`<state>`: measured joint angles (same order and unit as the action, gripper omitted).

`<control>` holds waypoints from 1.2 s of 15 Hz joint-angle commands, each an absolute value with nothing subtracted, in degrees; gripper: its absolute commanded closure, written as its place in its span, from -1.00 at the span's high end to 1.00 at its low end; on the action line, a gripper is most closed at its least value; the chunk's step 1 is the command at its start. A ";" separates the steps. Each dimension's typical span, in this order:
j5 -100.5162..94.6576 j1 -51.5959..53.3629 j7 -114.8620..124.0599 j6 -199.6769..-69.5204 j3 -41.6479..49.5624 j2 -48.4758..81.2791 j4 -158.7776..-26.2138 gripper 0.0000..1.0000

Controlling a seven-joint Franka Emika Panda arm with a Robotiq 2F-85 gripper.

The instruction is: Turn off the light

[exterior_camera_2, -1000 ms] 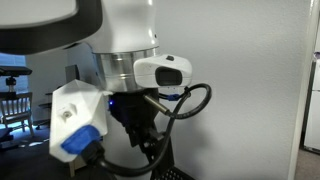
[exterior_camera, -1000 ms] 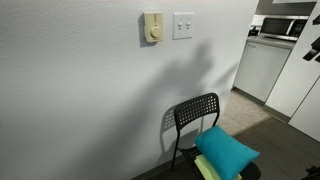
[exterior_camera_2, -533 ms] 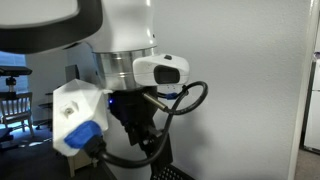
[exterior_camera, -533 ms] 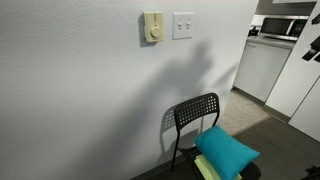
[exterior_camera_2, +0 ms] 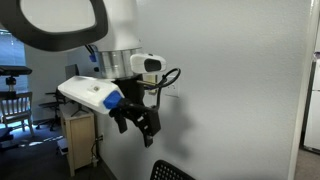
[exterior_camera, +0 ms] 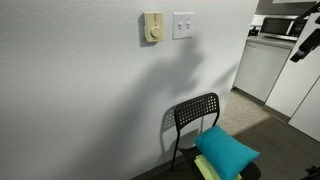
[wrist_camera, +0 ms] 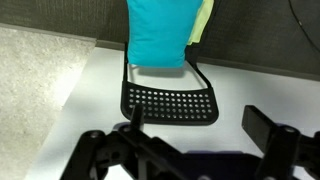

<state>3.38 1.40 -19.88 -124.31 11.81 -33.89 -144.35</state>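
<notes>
Nearest, black two-fingered gripper [wrist_camera: 195, 142], jaws spread wide, holding nothing. Beyond it in the wrist view, black perforated metal chair [wrist_camera: 170, 100] carrying a teal cushion [wrist_camera: 160, 30]. Farther, high on the white wall [exterior_camera: 80, 100] above the chair, small white squarish two-toggle switch plate [exterior_camera: 183, 25], just beside a beige plate with round dial [exterior_camera: 152, 27], well apart from the gripper.

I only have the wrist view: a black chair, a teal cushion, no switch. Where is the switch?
Observer: The white switch plate is on the wall, high above the chair.
Operator: Anything beside it?
Observer: A beige plate with a round dial is mounted right next to it, at the same height.
Operator: Am I close?
Observer: No. In an exterior view the gripper is at the picture's edge, well away from the switch plate.
</notes>
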 commanded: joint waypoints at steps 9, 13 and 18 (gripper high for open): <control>-5.97 6.32 -26.91 -124.85 3.60 -25.27 -137.94 1.00; -7.32 6.08 -26.73 -124.86 2.82 -24.10 -137.00 1.00; -11.94 8.28 -35.78 -127.83 1.86 -23.63 -134.25 1.00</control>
